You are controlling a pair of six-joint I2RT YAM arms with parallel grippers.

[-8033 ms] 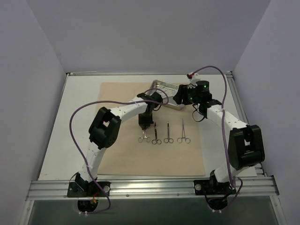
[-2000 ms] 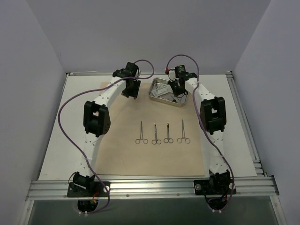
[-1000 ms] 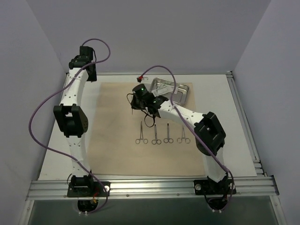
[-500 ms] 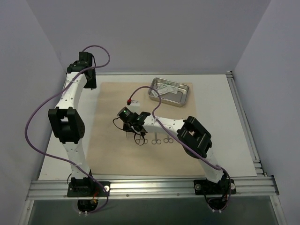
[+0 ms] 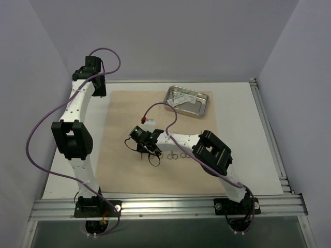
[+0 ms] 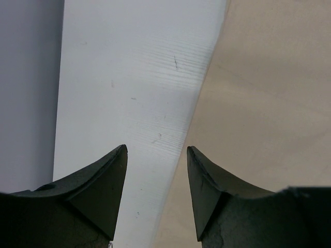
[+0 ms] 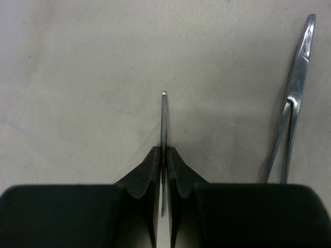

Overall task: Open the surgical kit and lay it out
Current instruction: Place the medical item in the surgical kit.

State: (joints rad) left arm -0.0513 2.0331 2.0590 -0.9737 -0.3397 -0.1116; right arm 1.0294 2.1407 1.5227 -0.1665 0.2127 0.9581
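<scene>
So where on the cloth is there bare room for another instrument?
Bare: the beige cloth wrap, left half between the left gripper and the right gripper holding a slim metal tool; its near strip below the slim metal clamps. Crowded: around those clamps and the rectangular steel tray.

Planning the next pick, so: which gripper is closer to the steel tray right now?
Right. The right gripper is over the cloth, near-left of the tray, shut on a thin metal instrument. The left gripper hangs open by the cloth's far-left corner, farther off.
</scene>
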